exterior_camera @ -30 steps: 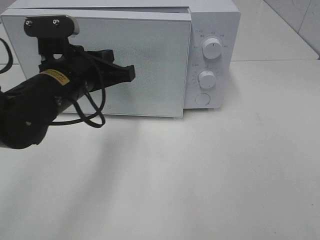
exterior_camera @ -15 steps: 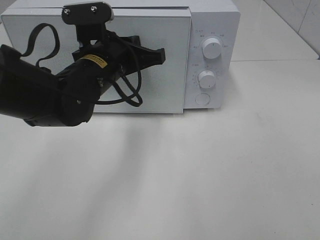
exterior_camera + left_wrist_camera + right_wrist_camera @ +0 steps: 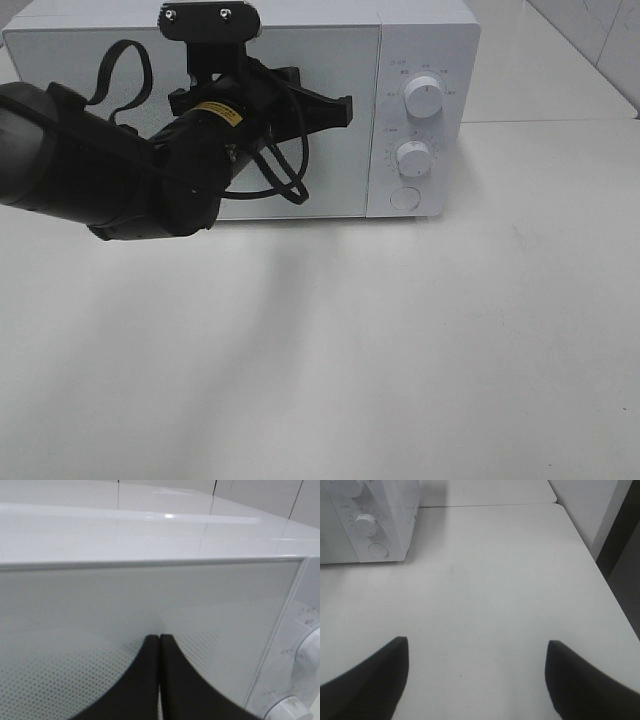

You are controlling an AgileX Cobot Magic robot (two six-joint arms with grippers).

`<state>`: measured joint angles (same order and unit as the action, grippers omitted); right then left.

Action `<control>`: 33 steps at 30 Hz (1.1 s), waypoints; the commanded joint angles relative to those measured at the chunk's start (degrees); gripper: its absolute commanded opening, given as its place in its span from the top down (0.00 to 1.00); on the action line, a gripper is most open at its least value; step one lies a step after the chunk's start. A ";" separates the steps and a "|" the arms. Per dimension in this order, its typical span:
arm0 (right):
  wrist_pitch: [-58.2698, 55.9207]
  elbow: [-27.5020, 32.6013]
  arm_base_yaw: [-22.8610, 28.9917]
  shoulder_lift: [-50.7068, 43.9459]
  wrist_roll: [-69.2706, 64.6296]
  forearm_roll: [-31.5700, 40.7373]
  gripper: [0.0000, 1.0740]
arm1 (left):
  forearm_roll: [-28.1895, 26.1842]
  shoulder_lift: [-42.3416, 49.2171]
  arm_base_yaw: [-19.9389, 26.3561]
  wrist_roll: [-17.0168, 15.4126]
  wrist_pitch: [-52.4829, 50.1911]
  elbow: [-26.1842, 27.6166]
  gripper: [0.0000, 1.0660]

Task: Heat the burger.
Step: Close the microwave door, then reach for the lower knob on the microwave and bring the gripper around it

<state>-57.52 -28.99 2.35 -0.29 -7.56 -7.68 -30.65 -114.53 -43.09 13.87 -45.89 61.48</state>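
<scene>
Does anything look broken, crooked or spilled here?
Nothing stands out. The microwave door sits shut and straight on the white microwave. The left gripper, jaws closed, has its tips at the door. No spill shows on the table.

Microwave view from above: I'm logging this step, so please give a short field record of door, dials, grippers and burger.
door: closed, flush with the control panel
left gripper: shut, tips at the door front
right gripper: open, empty, above the table
upper dial, lower dial: no gripper on them
burger: not visible in any view
</scene>
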 commanded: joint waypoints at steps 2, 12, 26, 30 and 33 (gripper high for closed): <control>-0.11 0.11 -0.46 -1.43 -0.23 -0.06 0.33 | -4.01 0.23 0.97 0.46 0.17 1.60 1.00; -0.11 0.11 -0.46 -1.43 -0.23 -0.06 0.33 | -2.06 6.53 -2.29 4.70 20.17 -2.29 1.00; -0.11 0.11 -0.46 -1.43 -0.23 -0.06 0.33 | 6.88 16.04 -1.83 4.24 62.34 -3.04 0.06; -0.11 0.11 -0.46 -1.43 -0.23 -0.06 0.33 | 8.54 18.68 -1.83 4.24 67.95 -3.04 0.07; -0.11 0.11 -0.46 -1.43 -0.23 -0.06 0.33 | 8.77 21.66 -1.83 4.24 72.02 -3.04 0.07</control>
<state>-57.52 -28.99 2.35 -0.29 -7.56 -7.68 -22.23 -93.79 -44.98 18.22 24.98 58.50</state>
